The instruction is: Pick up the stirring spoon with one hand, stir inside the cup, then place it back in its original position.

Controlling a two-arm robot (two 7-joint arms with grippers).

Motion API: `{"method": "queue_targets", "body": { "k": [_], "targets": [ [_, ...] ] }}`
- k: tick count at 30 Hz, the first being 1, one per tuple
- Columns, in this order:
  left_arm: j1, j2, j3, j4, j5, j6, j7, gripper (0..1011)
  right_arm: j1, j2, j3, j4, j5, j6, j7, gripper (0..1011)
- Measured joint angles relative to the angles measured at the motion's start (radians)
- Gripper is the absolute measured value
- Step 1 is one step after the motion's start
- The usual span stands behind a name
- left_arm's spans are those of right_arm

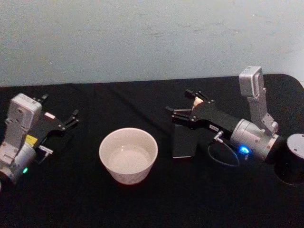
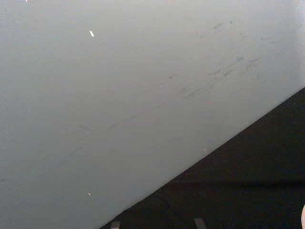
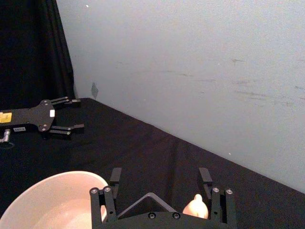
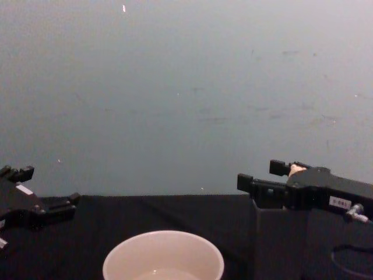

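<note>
Pale grey wall (image 1: pixel 142 38) backs a tabletop (image 1: pixel 142 204) draped in black cloth, and on it the cup (image 1: pixel 128 155) sits near the middle, wide, round and cream-white, with what looks like a little clear liquid at the bottom. Just to its right stands the dark grey square holder (image 1: pixel 183 140), taller and narrower than the cup and apart from it. The right gripper (image 1: pixel 186 105) reaches in from the right and hovers over the holder's mouth, its fingers (image 3: pixel 115 177) spread wide on either side of the opening and closed on nothing. The left gripper (image 1: pixel 59 114) rests well off to the left above the cloth, its fingers parted too, idle. Smallest of all is the stirring spoon (image 3: pixel 196 207): its cream bear-head handle top pokes up out of the holder between the right gripper's fingers, while the stem and bowl are hidden inside. It is likely light and stiff, with a smooth rounded top that could slip, so the best hold is probably just under the bear head, pinched squarely and lifted straight up to keep the thin stem from catching the holder's wall.
</note>
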Motion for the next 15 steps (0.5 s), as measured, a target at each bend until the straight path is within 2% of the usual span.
{"method": "queue_targets", "body": {
  "k": [10, 15],
  "targets": [
    [0.0, 0.0, 0.0, 0.0, 0.0, 0.0, 0.0, 1001, 0.0, 0.0, 0.0, 0.0, 0.0, 0.0, 0.0, 1002],
    [0.0, 0.0, 0.0, 0.0, 0.0, 0.0, 0.0, 1001, -0.007, 0.003, 0.016, -0.023, 0.012, -0.004, -0.001, 1002]
  ]
}}
